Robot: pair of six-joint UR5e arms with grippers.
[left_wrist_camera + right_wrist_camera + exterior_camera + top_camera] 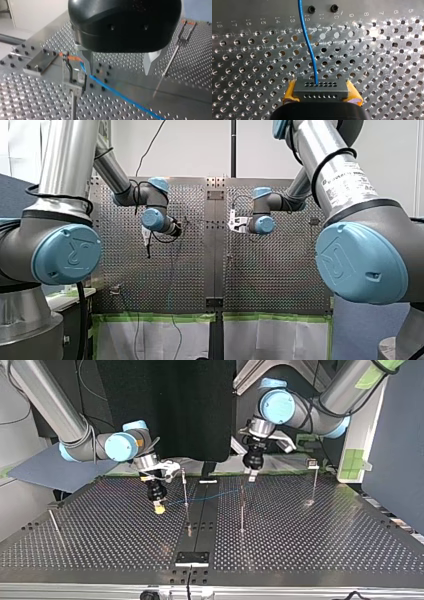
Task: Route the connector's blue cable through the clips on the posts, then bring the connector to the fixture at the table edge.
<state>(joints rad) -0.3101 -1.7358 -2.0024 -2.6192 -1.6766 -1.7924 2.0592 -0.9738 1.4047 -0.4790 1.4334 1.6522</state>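
Note:
In the right wrist view the dark grey connector (320, 88) sits between yellow pads (290, 93), my right gripper (321, 96) shut on it. Its blue cable (308, 42) runs ahead over the perforated plate. In the top view that gripper (159, 505) hangs low beside a thin post (185, 487), and the cable (210, 496) stretches toward my left gripper (252, 476). In the left wrist view my left gripper (118, 67) is open. The blue cable (120, 96) passes close by one metal finger (88, 62) and reaches a clip (72, 80) on a post.
More posts stand at the top view's middle (242, 510), right (314, 482) and left (54, 522). A dark fixture plate (192, 558) lies at the near table edge. A bolted metal bracket (41, 62) sits beside the clip in the left wrist view.

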